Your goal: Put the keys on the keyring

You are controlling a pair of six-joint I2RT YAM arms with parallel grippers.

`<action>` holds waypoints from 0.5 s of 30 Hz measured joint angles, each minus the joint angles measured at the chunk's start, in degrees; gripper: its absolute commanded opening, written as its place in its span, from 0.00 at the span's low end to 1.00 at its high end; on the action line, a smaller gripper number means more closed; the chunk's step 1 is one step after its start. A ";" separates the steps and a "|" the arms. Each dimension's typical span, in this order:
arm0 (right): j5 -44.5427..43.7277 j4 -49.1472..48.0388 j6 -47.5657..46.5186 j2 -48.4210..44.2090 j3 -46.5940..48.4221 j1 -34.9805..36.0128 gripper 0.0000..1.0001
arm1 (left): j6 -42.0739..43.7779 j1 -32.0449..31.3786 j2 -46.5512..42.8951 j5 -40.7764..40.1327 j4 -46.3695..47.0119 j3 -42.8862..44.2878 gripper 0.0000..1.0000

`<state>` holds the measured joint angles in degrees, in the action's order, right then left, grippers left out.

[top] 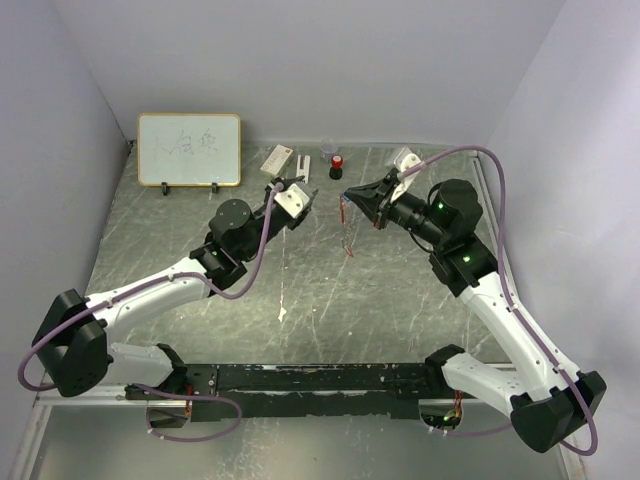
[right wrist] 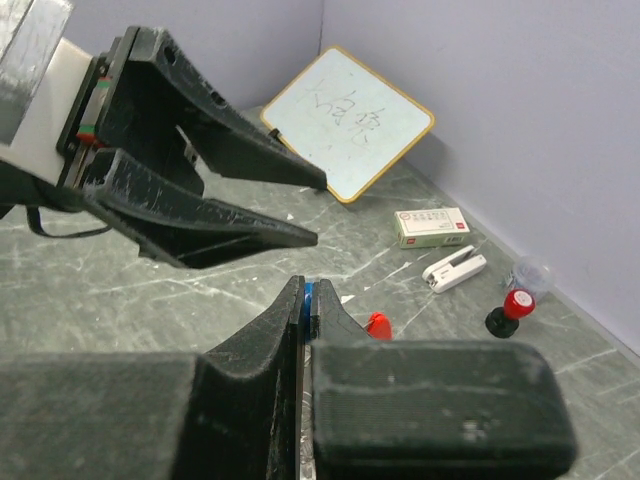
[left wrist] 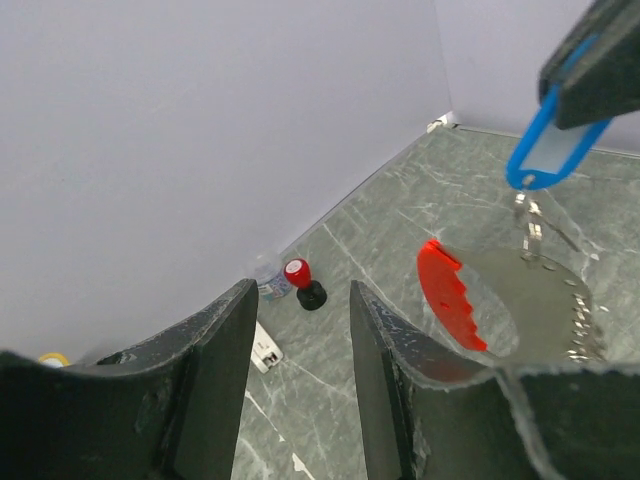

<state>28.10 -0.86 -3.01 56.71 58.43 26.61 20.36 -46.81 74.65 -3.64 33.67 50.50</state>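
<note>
My right gripper is shut on a blue-framed plastic tag, held in the air over the middle back of the table. Small metal links dangle under the blue tag. Below them hangs the keyring, with its curved red strap and grey strip; from above it is a thin red line. My left gripper is open and empty, just left of the strap. Whether its right finger touches the strap I cannot tell. In the right wrist view a blue sliver sits between the jaws.
Along the back wall stand a whiteboard, a small white box, a white clip-like tool, a clear cup and a red-and-black stamp. A white object lies behind the right arm. Walls close in on three sides.
</note>
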 measured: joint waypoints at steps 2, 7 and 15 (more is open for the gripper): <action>0.81 0.52 -0.61 0.00 0.00 -0.11 0.00 | -0.55 0.57 -0.20 0.48 -0.22 0.00 0.52; 2.78 2.40 -2.01 -0.31 -0.02 -0.28 0.00 | -2.49 1.01 -1.57 2.62 -1.60 0.00 0.52; 5.38 2.91 -3.23 -3.65 -2.27 -0.31 0.00 | -6.56 1.01 -6.67 9.88 -5.95 -0.46 0.46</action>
<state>33.47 2.04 -6.24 53.06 56.16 26.30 13.80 -45.80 67.99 6.24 27.73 50.04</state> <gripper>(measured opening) 0.013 0.500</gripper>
